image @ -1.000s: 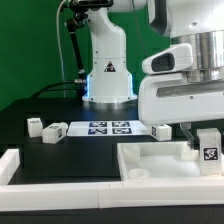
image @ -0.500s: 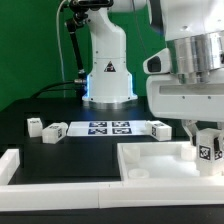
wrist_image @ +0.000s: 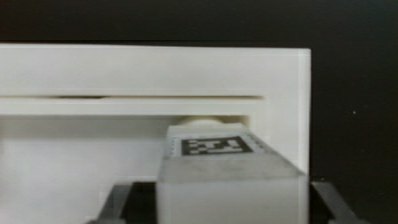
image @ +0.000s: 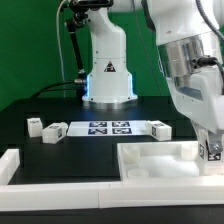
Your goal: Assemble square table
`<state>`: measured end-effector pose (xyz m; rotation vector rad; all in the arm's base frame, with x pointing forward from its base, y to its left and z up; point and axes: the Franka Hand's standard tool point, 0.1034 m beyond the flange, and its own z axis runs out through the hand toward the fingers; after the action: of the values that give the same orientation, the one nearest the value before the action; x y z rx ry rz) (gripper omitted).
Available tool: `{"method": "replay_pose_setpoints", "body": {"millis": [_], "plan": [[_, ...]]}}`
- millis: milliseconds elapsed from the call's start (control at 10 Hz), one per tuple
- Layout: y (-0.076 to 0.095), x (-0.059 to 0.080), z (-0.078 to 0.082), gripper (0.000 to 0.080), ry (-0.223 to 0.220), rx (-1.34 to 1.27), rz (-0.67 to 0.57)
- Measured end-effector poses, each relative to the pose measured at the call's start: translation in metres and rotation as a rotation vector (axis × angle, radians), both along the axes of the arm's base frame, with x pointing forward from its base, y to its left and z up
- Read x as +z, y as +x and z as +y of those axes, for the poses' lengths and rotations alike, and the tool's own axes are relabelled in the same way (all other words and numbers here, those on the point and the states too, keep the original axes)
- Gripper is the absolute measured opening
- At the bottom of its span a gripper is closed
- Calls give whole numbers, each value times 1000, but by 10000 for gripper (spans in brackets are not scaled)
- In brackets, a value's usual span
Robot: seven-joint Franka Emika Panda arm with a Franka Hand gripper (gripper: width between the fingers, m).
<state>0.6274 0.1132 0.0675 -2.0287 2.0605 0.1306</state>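
Square tabletop point(image: 165, 165), a white slab w/ raised rim, lies flat near the front edge of the black table point(image: 70, 150), toward the corner on the exterior view's right. It sits just behind the long white border wall point(image: 60, 190) that runs along that front edge.

Held leg point(image: 212, 152), a short white post w/ a black-white tag facing the camera, stands upright at the tabletop's near corner on the exterior view's right. Whether its foot touches the slab can't be told.

Gripper point(image: 207, 140) comes down from above and pinches this post, its jaws pressed on opposite sides. In the wrist view the held leg point(wrist_image: 217, 165) fills the gap of the gripper point(wrist_image: 217, 203), dark fingers point(wrist_image: 118, 205) flanking it. Its tag shows on the near face, and the square tabletop point(wrist_image: 125, 110) spreads pale beyond, w/ a thin dark slot line across it.

Farther back, approx. mid-table, the marker board point(image: 106, 127) lies flat. First loose leg point(image: 35, 125) and second loose leg point(image: 55, 131) rest close together off its end on the exterior view's left. Third loose leg point(image: 160, 128) lies just off its other end, apart from the tabletop.

The arm's white base point(image: 106, 70) stands at the back edge, black cables point(image: 72, 50) hanging beside it.
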Motion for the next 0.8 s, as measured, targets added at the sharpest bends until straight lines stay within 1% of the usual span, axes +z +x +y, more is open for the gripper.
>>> {"method": "replay_pose_setpoints", "body": {"millis": [200, 300, 400, 500, 600, 800], "plan": [[0, -1, 2, 291, 8, -58, 16], [-1, -1, 2, 404, 5, -28, 9], [-1, 0, 2, 565, -10, 76, -6], [1, 3, 4, 565, -22, 250, -34], [4, 5, 7, 631, -37, 483, -83], [2, 5, 6, 646, -47, 667, -116]]}}
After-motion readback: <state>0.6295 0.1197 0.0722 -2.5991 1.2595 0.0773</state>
